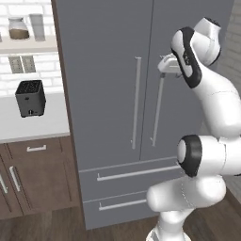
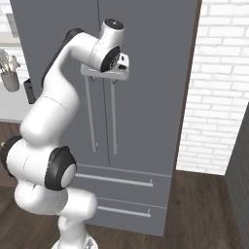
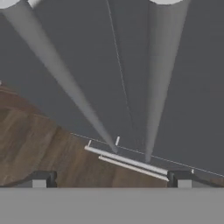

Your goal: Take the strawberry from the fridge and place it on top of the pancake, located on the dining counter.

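Two upper doors of the fridge [image 1: 108, 94] stand closed, each with a long silver bar handle; the left door handle [image 1: 136, 101] and the right door handle [image 1: 157, 110] run vertically on either side of the centre seam. Below them sit two closed drawers, the upper drawer handle [image 1: 139, 173] and the lower drawer handle [image 1: 123, 204] both horizontal bars. The fridge interior is hidden behind the doors, so I cannot tell where the strawberry lies.

My pincer [image 3: 111, 179] is raised to the top end of the right door handle, seen in the right base view just at the handle tops [image 2: 104, 73]. In the hand view the camera looks down along the door face: both bar handles taper away toward the drawers, and my two dark fingertips [image 3: 40, 178] stand well apart at the bottom corners, with nothing between them. The pincer is spread wide and holds nothing. I cannot tell whether a finger touches the handle.

To the left of the fridge, a white desk [image 1: 28, 124] over brown wooden cabinets [image 1: 35, 176] carries a black toaster [image 1: 30, 98]. Above it a shelf [image 1: 28, 45] holds a jar [image 1: 19, 28] with brown contents. White brick wall [image 2: 219, 87] stands to the right of the fridge. The floor [image 2: 204, 214] is dark wood.
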{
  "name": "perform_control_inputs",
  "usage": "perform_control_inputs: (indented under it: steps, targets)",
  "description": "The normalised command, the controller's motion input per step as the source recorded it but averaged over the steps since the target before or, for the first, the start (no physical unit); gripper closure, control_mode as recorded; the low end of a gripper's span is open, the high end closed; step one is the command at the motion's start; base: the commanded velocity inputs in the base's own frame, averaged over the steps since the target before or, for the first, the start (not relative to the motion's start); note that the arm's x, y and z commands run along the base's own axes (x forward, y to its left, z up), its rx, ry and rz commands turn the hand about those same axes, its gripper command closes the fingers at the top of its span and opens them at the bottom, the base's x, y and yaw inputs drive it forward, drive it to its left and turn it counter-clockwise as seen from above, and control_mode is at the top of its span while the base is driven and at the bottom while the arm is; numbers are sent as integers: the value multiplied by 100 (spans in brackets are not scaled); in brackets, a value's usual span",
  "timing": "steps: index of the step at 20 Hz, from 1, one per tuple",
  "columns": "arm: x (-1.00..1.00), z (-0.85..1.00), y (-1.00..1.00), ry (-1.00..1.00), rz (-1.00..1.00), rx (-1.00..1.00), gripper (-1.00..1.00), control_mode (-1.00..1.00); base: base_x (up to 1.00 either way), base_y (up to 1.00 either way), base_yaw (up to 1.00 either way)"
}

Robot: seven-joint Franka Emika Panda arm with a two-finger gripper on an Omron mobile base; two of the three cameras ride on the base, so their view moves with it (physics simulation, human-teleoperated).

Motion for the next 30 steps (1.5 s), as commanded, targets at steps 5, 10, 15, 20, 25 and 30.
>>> perform_control_inputs:
  steps: [5,10,15,20,25,30]
  targets:
    - [0,-14,1,-12,-8,-1,-100,-100,0,0,0]
    - [53,-5,-21,-38,-18,0,-100,-100,0,0,0]
    - [57,-9,-16,-31,-23,-4,-100,-100,0,0,0]
    - [61,0,6,-3,-8,-1,-100,-100,0,0,0]
    - [83,-3,-5,0,0,0,-100,-100,0,0,0]
    - [64,-4,-7,0,0,0,-100,-100,0,0,0]
